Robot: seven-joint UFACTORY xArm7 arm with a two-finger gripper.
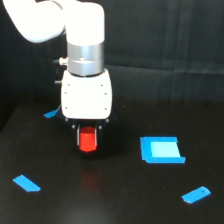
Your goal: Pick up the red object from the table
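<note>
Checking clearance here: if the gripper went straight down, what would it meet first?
Apparently only the matte black table: the gripper already holds the stubby orange-red block, seemingly just above it. Height is uncertain.

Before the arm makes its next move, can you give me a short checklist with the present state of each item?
1. Red object sits between the fingers of the gripper: ok.
2. Fingers truly pressed on it: cannot tell; they are dark against the dark background.
3. Block lifted off the table: cannot tell; a faint red glow on the surface below suggests a gap.
4. Block upright, not tilted: ok.
5. Blue square piece and the smaller blue pieces away from the gripper: ok.
</note>
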